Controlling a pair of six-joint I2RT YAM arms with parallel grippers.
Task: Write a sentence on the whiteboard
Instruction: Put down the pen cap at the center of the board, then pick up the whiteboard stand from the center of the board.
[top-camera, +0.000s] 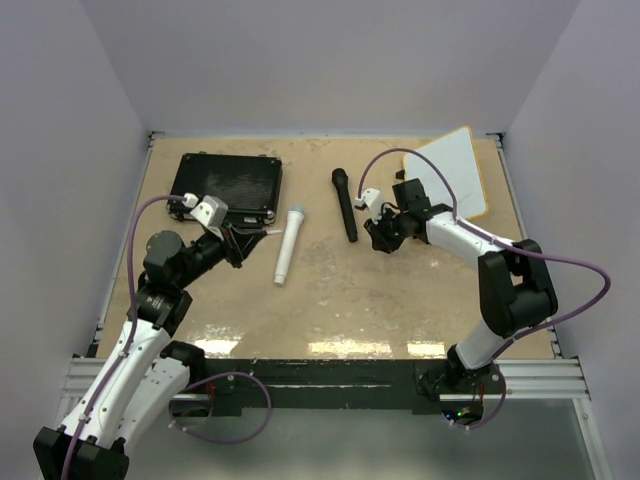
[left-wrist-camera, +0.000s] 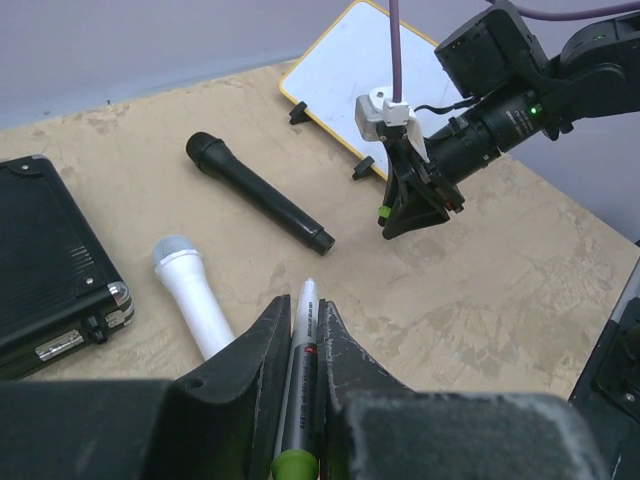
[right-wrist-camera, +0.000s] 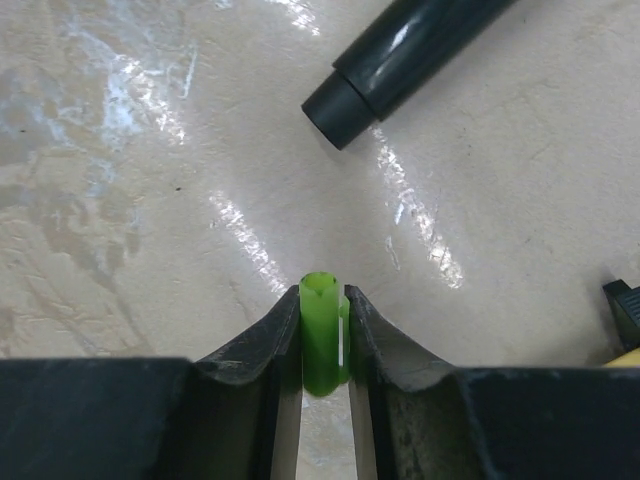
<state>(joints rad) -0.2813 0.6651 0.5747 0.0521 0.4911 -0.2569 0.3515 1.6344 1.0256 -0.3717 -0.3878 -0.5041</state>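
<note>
Your right claw (right-wrist-camera: 323, 300) hangs low over the glossy counter (right-wrist-camera: 150, 150), with a green cap (right-wrist-camera: 320, 335) upright between its fingertips, both pressed against its sides. Beyond it you see the butt end of a black microphone (right-wrist-camera: 400, 70), well apart. A black clip (right-wrist-camera: 625, 300) and a yellow sliver (right-wrist-camera: 628, 357) show at the right edge.

A black case (top-camera: 226, 185), a white microphone (top-camera: 288, 247) and a black microphone (top-camera: 346, 207) lie apart on the table (top-camera: 330, 300).

Bright even overhead light, glare streaks on the glossy tabletop (right-wrist-camera: 400, 190), soft shadows, left gripper (left-wrist-camera: 305, 310) blurred close-up.
</note>
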